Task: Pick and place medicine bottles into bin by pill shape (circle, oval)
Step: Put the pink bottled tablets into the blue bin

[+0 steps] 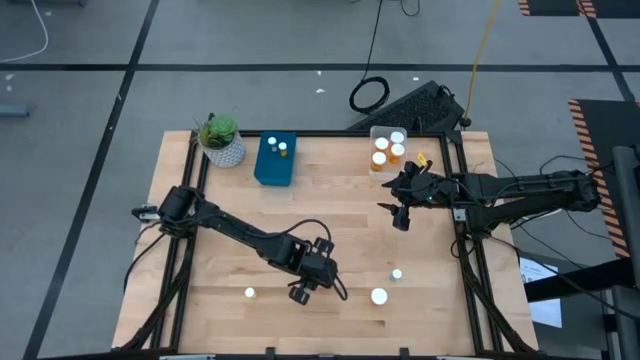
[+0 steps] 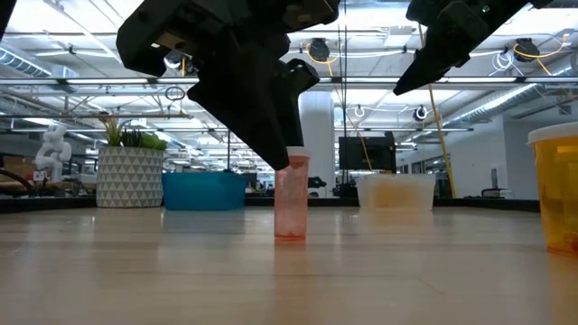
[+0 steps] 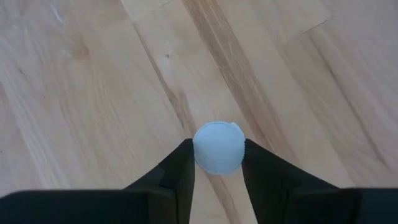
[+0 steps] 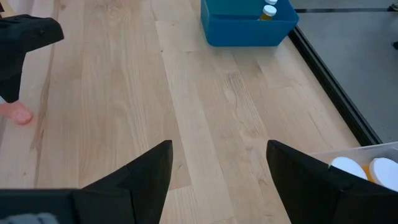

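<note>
Now bottle [image 3: 218, 148] between left gripper [image 3: 217, 168] fingers.

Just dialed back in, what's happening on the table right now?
The left gripper is down at the table's front, its fingers closed around a small white-capped bottle standing on the wood. The right gripper hangs open and empty near the clear bin, which holds several bottles. The blue bin holds two. Three bottles wait loose on the table.

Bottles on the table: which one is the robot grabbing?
The bottle between the left gripper fingers, at the front of the table; the other loose ones stand untouched.
</note>
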Motion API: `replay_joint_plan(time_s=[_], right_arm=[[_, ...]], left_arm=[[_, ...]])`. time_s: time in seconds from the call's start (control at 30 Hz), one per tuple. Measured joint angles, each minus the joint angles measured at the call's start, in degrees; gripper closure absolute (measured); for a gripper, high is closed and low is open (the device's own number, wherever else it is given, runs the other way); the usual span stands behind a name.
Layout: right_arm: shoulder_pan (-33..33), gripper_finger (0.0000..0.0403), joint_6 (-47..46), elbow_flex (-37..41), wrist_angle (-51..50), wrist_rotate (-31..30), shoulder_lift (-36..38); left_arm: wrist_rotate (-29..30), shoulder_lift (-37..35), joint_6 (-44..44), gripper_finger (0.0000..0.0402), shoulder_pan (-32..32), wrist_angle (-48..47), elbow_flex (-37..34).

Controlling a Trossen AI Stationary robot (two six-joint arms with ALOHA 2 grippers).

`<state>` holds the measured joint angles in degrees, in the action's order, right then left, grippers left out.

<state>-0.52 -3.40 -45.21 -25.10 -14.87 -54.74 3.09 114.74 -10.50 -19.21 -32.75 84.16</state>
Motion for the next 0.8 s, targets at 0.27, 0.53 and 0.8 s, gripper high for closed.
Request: replay_joint_plan(time_s=[0.27, 0.53, 0.8], right_arm=[[0.0, 0.0148, 0.0, 0.0, 0.0, 0.0, 0.0], [-0.01, 0.0148, 0.22, 0.0, 0.07, -0.02, -0.02], [-0.01, 0.0148, 0.17, 0.0, 0.51, -0.02, -0.04]], left_arm=[[3.96, -3.74, 0.02, 0.0279, 2.14, -5.66, 0.0], [11.61, -13.75, -1.66, 0.0276, 7.6, -14.29, 0.0], [12.7, -24.94, -7.86, 0.0275, 18.96, -18.23, 0.0]])
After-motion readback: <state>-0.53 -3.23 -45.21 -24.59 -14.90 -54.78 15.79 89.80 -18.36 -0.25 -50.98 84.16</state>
